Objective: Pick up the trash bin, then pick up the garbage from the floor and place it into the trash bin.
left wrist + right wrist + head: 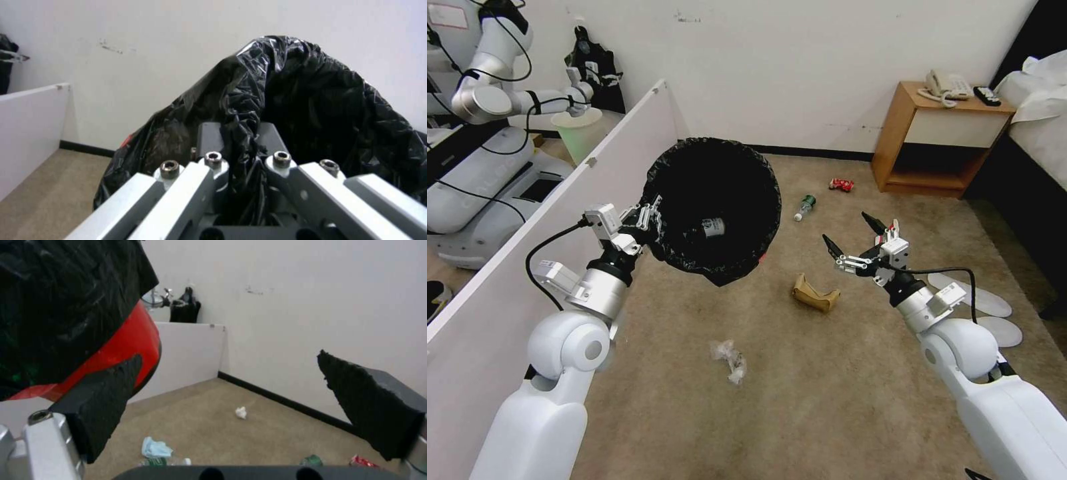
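Your left gripper grips the bin aloft; your right gripper, jaws wide, hangs nearest the paper bag lying below-left.

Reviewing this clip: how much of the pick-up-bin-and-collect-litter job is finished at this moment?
Done: the left gripper holds the trash bin off the carpet by its bag-covered rim, and one bottle lies inside. In hand: nothing; the right gripper hovers open above the floor. Left: brown paper bag, green-labelled bottle, crushed red can, clear plastic wad, white slippers, blue mask.
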